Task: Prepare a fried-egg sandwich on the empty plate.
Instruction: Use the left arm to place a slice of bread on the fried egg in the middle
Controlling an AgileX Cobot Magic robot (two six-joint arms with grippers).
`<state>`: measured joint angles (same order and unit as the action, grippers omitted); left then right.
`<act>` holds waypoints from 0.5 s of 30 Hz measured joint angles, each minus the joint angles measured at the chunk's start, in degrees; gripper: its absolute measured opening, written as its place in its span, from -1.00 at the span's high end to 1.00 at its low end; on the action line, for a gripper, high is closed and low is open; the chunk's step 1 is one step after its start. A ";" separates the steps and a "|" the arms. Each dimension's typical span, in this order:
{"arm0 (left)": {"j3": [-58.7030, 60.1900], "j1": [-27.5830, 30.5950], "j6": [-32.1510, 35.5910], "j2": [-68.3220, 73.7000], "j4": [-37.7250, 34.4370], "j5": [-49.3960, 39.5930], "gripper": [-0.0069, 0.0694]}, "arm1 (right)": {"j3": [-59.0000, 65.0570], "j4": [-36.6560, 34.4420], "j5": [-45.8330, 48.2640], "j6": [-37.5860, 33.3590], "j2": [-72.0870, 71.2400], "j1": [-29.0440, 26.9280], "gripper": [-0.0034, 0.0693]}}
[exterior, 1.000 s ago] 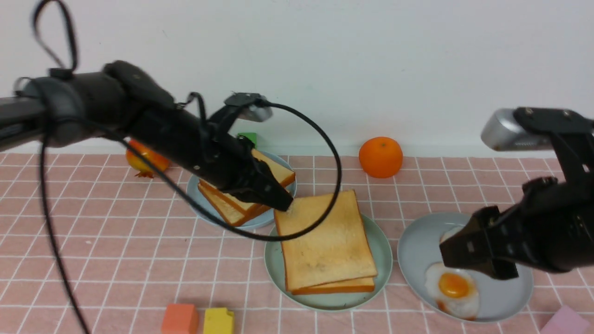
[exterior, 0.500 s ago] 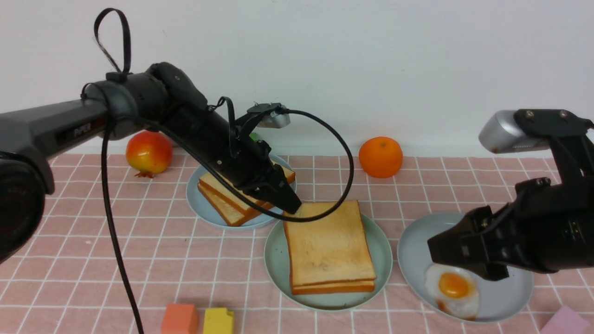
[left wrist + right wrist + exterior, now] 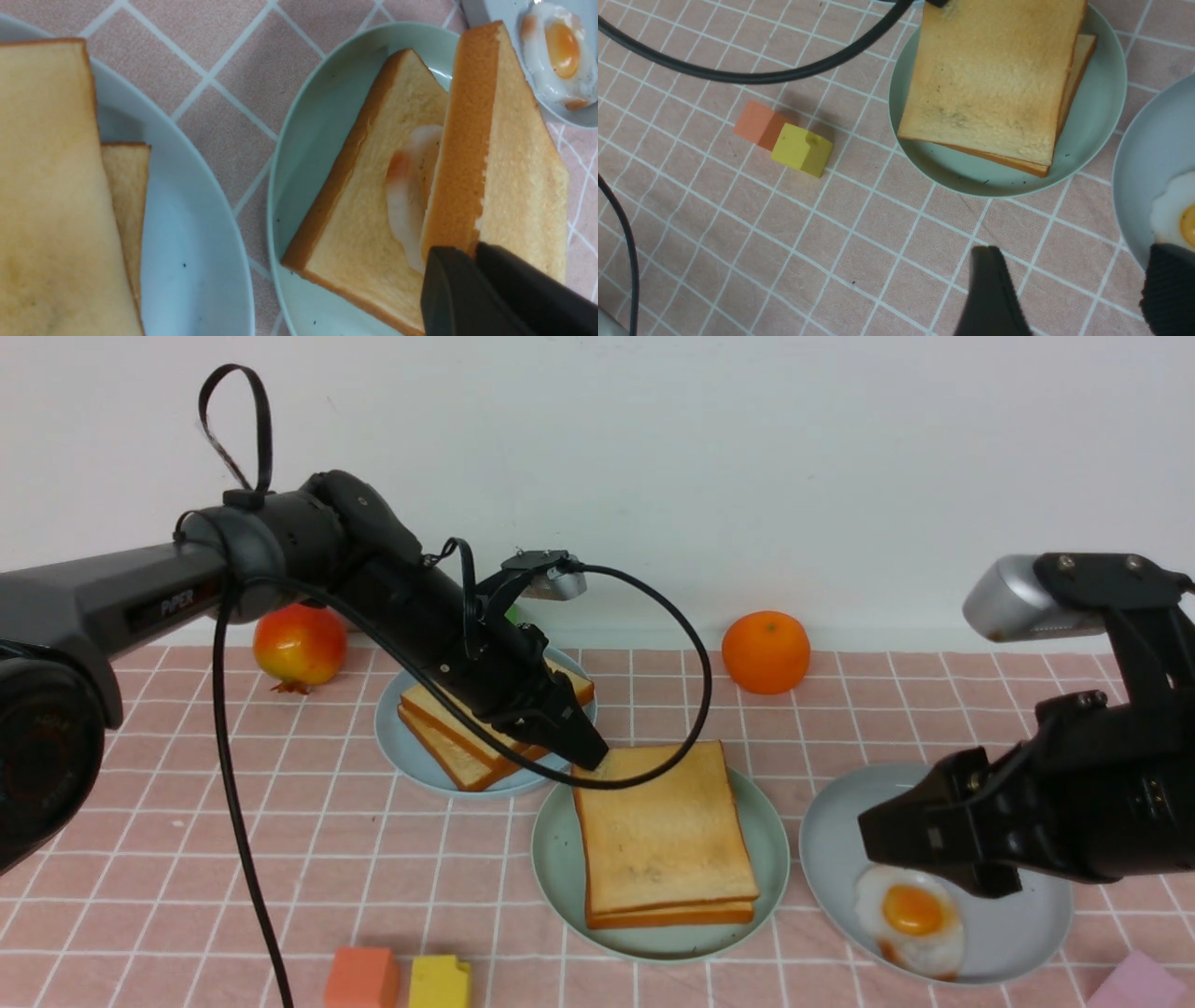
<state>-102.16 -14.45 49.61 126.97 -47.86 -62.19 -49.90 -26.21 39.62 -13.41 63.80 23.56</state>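
The mint-green plate (image 3: 560,868) (image 3: 303,140) (image 3: 1101,93) at the table's middle carries two toast slices. The lower slice (image 3: 364,196) lies flat, and a white fried egg (image 3: 411,186) shows on it under the upper slice (image 3: 663,831) (image 3: 495,140). My left gripper (image 3: 590,756) (image 3: 474,249) is shut on the upper slice's far left corner, which is still lifted a little. My right gripper (image 3: 934,859) (image 3: 1076,254) hangs open and holds nothing, above the near left part of a grey-blue plate (image 3: 1027,933) that carries another fried egg (image 3: 910,915) (image 3: 1176,214).
A pale-blue plate (image 3: 411,747) with stacked toast (image 3: 448,728) lies under my left arm. An orange (image 3: 766,651) and a red fruit (image 3: 299,642) sit near the wall. Orange (image 3: 362,978), yellow (image 3: 439,982) and pink (image 3: 1134,985) blocks line the front edge. A cable loops over the mint plate.
My left gripper has swung the upper slice round and lowered it, but still holds it tilted over the lower slice. The right gripper has crept slightly left.
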 joint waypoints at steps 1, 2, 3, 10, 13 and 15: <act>0.00 0.00 0.07 0.00 0.13 0.11 0.65 | 0.00 0.00 0.00 0.00 0.00 0.00 -0.34; 0.00 0.00 0.07 0.00 0.12 0.18 0.63 | 0.00 0.00 0.00 0.00 0.00 0.00 -0.34; 0.00 0.00 0.07 0.00 0.14 0.23 0.57 | 0.00 0.00 -0.04 0.00 0.00 0.00 -0.34; 0.00 0.00 0.07 0.00 0.19 0.41 0.06 | 0.00 0.00 -0.04 0.00 0.00 0.00 -0.34; 0.00 0.00 0.07 0.00 0.19 0.30 -0.24 | 0.00 0.00 -0.04 0.00 0.00 0.00 -0.34; 0.00 0.00 -0.50 0.00 0.19 0.30 -0.42 | 0.00 0.00 -0.04 0.00 0.00 0.00 -0.34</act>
<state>-102.16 -14.45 49.11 126.97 -47.68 -61.89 -49.90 -26.21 39.58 -13.41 63.80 23.56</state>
